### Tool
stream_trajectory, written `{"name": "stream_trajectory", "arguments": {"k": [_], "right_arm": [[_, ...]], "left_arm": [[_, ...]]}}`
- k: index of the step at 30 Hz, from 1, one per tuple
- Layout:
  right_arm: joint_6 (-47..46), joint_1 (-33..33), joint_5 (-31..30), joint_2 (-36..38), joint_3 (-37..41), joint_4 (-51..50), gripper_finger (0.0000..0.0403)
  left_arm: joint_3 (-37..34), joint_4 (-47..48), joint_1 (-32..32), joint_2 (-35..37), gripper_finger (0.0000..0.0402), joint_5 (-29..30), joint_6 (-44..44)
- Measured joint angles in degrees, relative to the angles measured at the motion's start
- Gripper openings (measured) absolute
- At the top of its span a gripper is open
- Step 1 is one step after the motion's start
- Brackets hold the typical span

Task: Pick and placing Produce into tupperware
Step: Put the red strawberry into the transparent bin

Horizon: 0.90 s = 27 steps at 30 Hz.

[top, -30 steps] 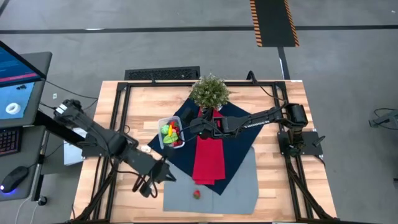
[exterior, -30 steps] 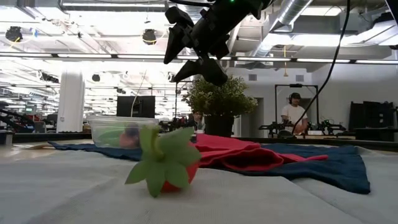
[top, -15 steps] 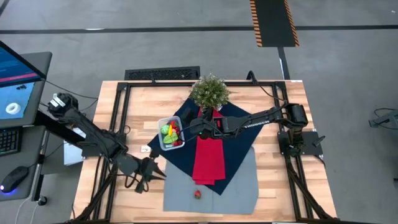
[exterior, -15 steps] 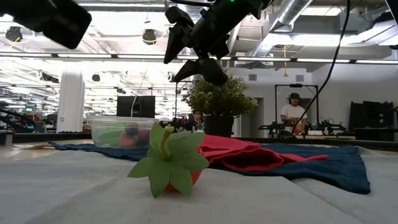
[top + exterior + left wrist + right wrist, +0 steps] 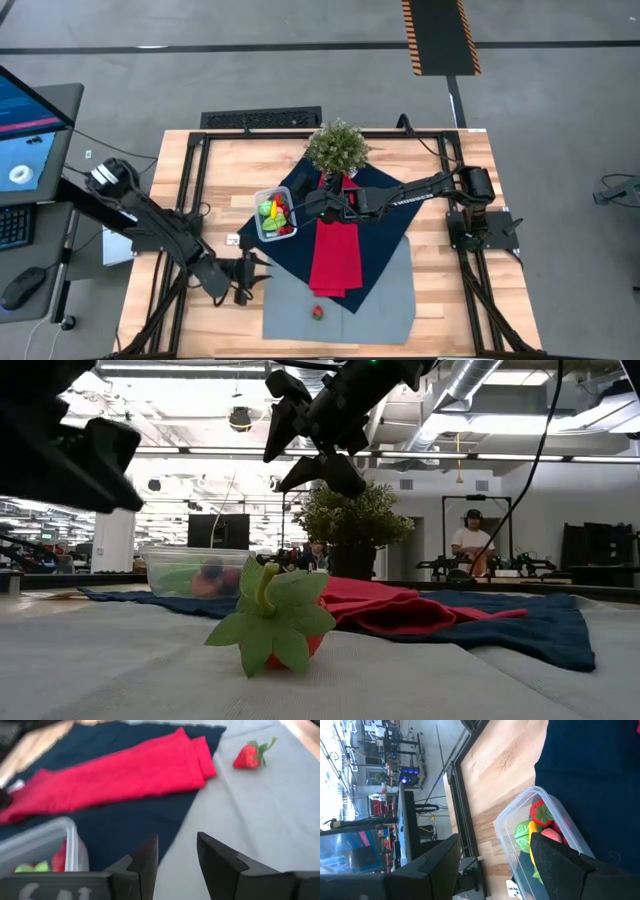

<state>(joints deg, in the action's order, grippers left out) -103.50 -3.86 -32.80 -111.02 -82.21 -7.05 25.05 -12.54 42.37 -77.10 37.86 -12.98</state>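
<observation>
Bench (image 5: pixel 430 300) of pale wood in a dark frame, layered with cloths: grey cloth (image 5: pixel 385 300) toward the near edge, navy cloth (image 5: pixel 385 235) overlapping it, red cloth strip (image 5: pixel 335 260) lying lengthwise on the navy. Potted plant (image 5: pixel 337 146) stands at the far edge of the cloths, bushy and upright. Dark keyboard (image 5: pixel 262 119) sits just beyond the bench frame. Monitor (image 5: pixel 25 130) with blue screen off the left side. In the low view, a person (image 5: pixel 471 544) wearing headphones stands far back in the room.

Tupperware (image 5: pixel 274 214) rests on the navy cloth's left corner, just beside the red strip; green, yellow and red produce (image 5: pixel 273 211) lies inside. One strawberry (image 5: pixel 318 312) lies alone on the grey cloth, well apart from the container, leaves pointing toward the low camera. Nothing stands between it and either arm.

Right arm reaches in from the right edge, stretched low across the navy cloth; right pincer (image 5: pixel 303 209) hangs just beside the container's right side, fingers partly spread, holding nothing. Its wrist view looks down on the container between the two fingers.

Left arm comes in from the left, elbow bent, over the bench's left frame rail. Left pincer (image 5: pixel 262 272) points toward the cloths, off the grey cloth's left edge, fingers partly spread with a clear gap, empty. Its wrist view takes in the strawberry, the red strip and the container's corner.
</observation>
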Motion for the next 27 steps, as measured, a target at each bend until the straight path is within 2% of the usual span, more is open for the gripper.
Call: {"name": "stream_trajectory", "arguments": {"k": [5,11,14,17,20,27], "right_arm": [[0.0,0.0,0.0,0.0,0.0,0.0,0.0265],[0.0,0.0,0.0,0.0,0.0,0.0,0.0265],[0.0,0.0,0.0,0.0,0.0,0.0,0.0265],[0.0,0.0,0.0,0.0,0.0,0.0,0.0265],[0.0,0.0,0.0,0.0,0.0,0.0,0.0265],[0.0,0.0,0.0,0.0,0.0,0.0,0.0265]], "left_arm": [[0.1,-9.4,0.7,-4.8,0.0128,0.6,5.4],[0.4,-16.2,0.7,-5.0,0.0128,-2.6,7.4],[0.9,-21.2,0.2,-4.9,0.0128,-0.6,15.1],[2.1,-21.4,0.1,-4.2,0.0128,2.9,18.9],[2.6,-21.9,-0.1,-2.5,0.0128,3.2,20.9],[2.6,-21.0,0.0,-1.2,0.0127,3.1,19.4]]}}
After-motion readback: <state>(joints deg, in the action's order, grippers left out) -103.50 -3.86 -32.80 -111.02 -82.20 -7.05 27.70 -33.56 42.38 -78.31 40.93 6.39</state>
